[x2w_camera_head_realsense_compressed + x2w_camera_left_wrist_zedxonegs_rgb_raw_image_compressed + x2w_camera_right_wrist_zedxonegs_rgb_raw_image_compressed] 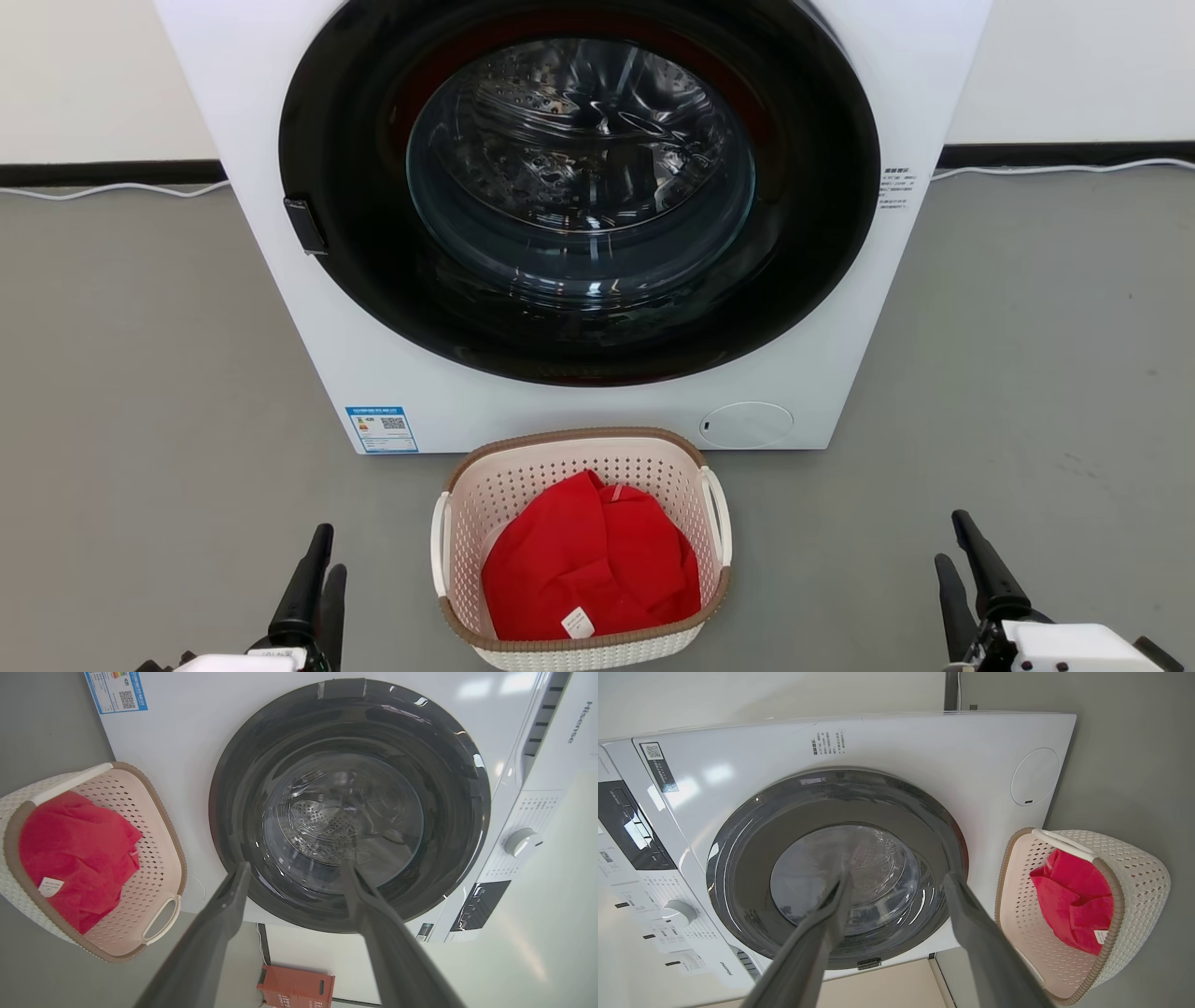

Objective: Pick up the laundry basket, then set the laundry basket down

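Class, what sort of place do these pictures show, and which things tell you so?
Likely a laundry area: a front-loading washing machine stands on a grey floor, and a laundry basket holding a red garment sits before it.

Bare floor point(140, 420) flanks the laundry basket point(523, 485); washing machine point(560, 411) close behind.

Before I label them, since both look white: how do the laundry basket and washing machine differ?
The laundry basket is far smaller than the washing machine. The basket's walls are perforated and brown-rimmed; the machine's front is smooth. The basket is open-topped, holding a red cloth; the machine's door looks shut. Both are whitish, on the grey floor.
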Available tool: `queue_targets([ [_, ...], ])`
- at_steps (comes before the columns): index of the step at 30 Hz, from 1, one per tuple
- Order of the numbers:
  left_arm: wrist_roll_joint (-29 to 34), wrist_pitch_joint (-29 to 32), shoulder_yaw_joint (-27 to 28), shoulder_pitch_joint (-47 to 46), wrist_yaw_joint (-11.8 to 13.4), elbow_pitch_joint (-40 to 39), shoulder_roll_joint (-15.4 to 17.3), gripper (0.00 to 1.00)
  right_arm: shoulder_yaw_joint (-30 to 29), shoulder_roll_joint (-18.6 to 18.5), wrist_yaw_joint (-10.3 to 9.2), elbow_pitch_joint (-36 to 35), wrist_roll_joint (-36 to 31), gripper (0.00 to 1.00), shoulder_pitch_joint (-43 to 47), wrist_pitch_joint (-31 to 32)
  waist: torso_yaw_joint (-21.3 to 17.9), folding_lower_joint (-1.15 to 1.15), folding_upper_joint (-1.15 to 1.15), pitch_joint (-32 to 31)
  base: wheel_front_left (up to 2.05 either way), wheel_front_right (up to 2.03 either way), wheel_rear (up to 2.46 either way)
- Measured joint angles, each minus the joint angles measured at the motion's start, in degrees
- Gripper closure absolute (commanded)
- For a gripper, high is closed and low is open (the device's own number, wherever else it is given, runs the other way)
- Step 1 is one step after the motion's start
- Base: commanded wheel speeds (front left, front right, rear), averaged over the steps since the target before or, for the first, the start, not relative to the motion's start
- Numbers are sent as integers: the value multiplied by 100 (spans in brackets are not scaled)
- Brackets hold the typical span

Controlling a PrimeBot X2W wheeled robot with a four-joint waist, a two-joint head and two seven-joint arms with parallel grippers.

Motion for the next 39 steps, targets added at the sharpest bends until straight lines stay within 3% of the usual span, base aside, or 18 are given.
queue_targets([
  [13, 684, -208, -60, 2, 68, -231, 5, 0, 207, -2, 0, -23, -612, 0, -7, -202, 14, 0, 0, 10, 0, 0, 0],
  [39, 3183, -633, -565, 112, 559, -891, 30, 0, 734, -13, 0, -423, -3088, 0, -9, -637, 44, -1, 0, -21, 0, 0, 0],
])
